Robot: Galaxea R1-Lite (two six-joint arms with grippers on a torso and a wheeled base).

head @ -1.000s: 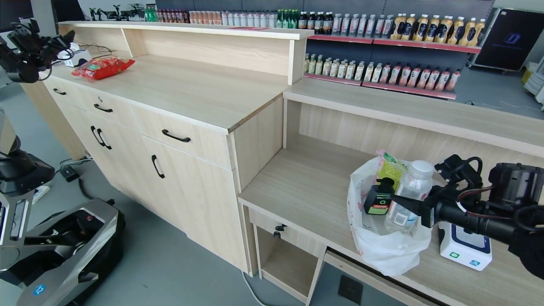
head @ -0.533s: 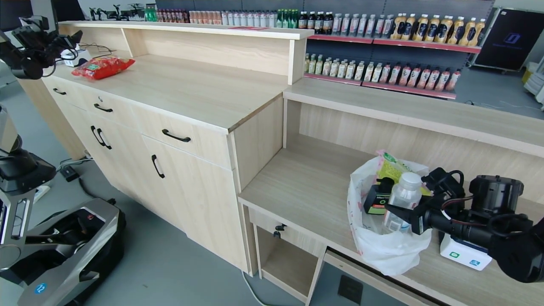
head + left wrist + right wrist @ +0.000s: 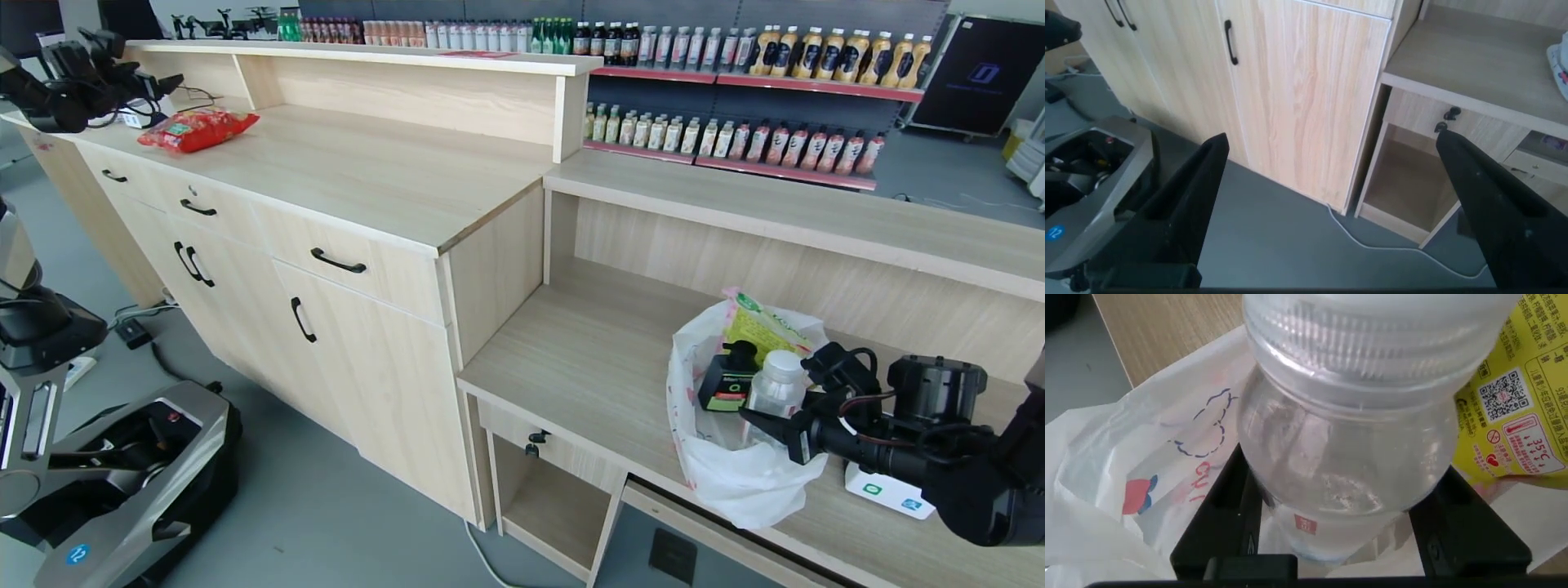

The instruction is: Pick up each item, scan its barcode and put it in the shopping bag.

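My right gripper (image 3: pixel 767 411), clamped on the bottle (image 3: pixel 775 382), has sunk into the bag (image 3: pixel 727 482); releasing should come next.

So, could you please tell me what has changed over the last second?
The right gripper, shut on the clear bottle, has lowered it into the shopping bag. The left gripper has not moved. The red snack pack, the bag, and the black bottle and yellow packet inside it stayed put.
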